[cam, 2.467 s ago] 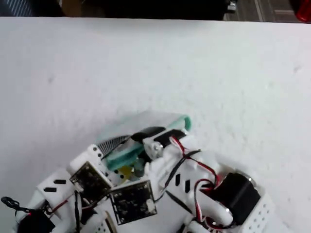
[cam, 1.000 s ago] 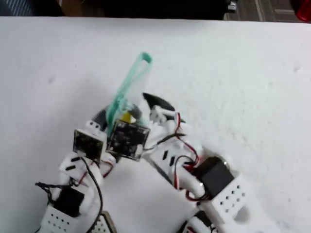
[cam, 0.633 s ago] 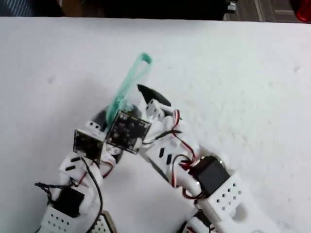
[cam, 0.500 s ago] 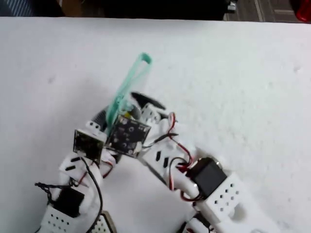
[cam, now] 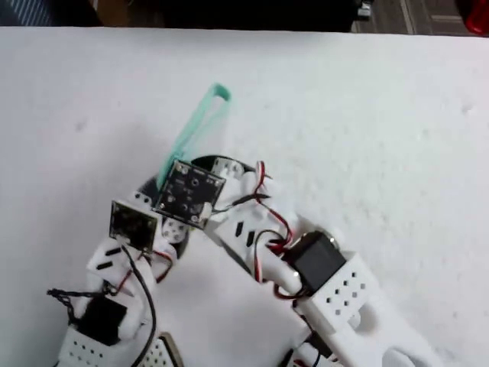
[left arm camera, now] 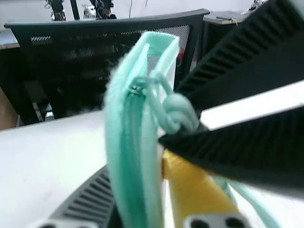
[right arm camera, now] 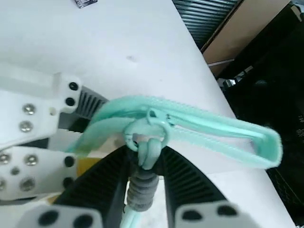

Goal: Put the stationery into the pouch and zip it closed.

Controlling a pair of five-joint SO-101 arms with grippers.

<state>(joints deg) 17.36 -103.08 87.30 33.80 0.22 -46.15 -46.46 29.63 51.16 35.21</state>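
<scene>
The mint-green pouch (cam: pixel 195 127) stands on edge above the white table (cam: pixel 367 115), its far tip pointing away from the arms. In the left wrist view, my left gripper (left arm camera: pixel 142 209) is shut on the near end of the pouch (left arm camera: pixel 134 128), between a grey ribbed finger (left arm camera: pixel 88 202) and a yellow one (left arm camera: pixel 190 194). My right gripper (right arm camera: pixel 143 164) is shut on the knotted zipper pull (right arm camera: pixel 148 142), which hangs from the slider on the pouch's (right arm camera: pixel 213 126) top edge. The right gripper's black fingers (left arm camera: pixel 247 147) cross close to the left wrist camera. No stationery shows outside the pouch.
Both arms crowd the near middle of the table, the left arm (cam: pixel 107 298) beside the right arm (cam: pixel 328 283). A dark mesh chair (left arm camera: pixel 71 61) stands beyond the table's far edge. A small dark object (right arm camera: pixel 86 3) lies farther out on the table.
The pouch, flat on the table 2.5 s ago, now stands up on edge. In the last second the right gripper has moved a little outward and to the left.
</scene>
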